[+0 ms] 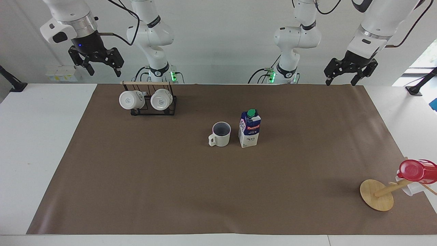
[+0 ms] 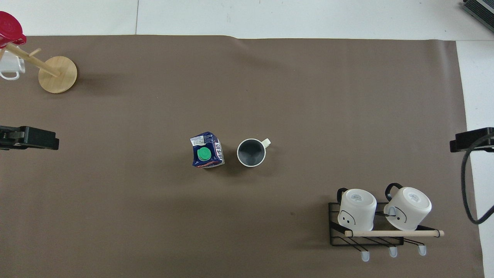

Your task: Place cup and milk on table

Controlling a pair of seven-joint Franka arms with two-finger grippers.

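Note:
The cream-beige cup (image 1: 220,134) stands upright near the middle of the brown mat (image 1: 164,191) on the white table (image 1: 37,143), its handle toward the right arm's end. The blue and white milk (image 1: 250,128) with its green cap stands upright right beside it, apart from it. Both also show in the overhead view: the cup (image 2: 251,152) and the milk (image 2: 207,150). My left gripper (image 1: 341,81) is open and empty, up over the middle of the mat's side at the left arm's end; it also shows in the overhead view (image 2: 31,138). My right gripper (image 1: 104,71) waits open and empty high over the mat's edge at the right arm's end.
A black wire rack (image 1: 153,111) nearer the robots at the right arm's end holds two white mugs (image 1: 131,99). A wooden mug tree (image 1: 376,195) with a red plastic cup (image 1: 416,170) stands at the mat's corner at the left arm's end, farthest from the robots.

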